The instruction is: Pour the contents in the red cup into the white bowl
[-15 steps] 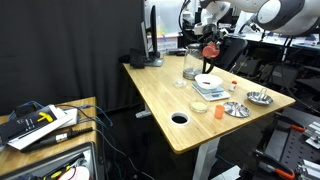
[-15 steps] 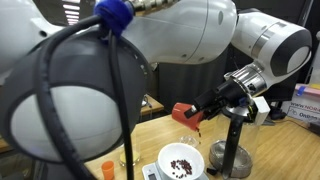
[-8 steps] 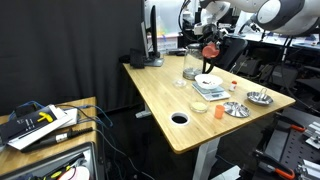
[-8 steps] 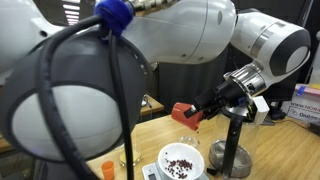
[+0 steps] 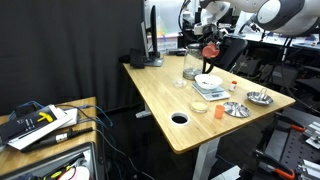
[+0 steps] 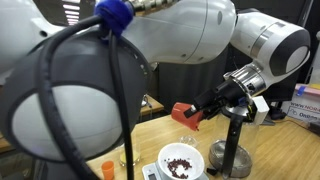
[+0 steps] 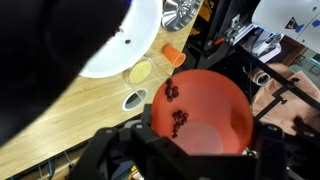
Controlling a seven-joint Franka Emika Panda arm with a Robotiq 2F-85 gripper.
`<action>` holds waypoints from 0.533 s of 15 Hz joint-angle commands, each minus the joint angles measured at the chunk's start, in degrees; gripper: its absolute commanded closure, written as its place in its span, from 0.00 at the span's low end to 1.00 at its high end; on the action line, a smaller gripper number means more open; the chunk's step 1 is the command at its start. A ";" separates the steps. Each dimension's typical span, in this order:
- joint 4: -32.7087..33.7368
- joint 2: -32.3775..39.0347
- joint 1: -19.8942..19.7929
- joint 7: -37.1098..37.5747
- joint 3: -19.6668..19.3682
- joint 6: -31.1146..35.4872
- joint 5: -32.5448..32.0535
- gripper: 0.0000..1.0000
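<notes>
Still tipping cup (image 6: 181,112), clamped in end effector (image 6: 197,115); beans (image 6: 181,164) heaping higher in bowl (image 6: 162,160), pour nearly finishing.

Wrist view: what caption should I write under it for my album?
The pincer grips the red cup, a few dark bits inside, above the wooden table and white bowl.
</notes>
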 commanded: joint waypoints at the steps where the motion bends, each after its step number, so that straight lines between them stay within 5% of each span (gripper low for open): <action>1: 0.00 -0.05 0.13 0.00 -0.51 -0.04 0.48 0.20; 2: 0.00 -0.05 0.13 0.00 -0.51 -0.04 0.48 0.20; 3: 0.00 -0.05 0.13 0.00 -0.51 -0.04 0.48 0.45; 8: 0.10 -1.17 1.82 1.31 -2.91 7.17 -2.47 0.45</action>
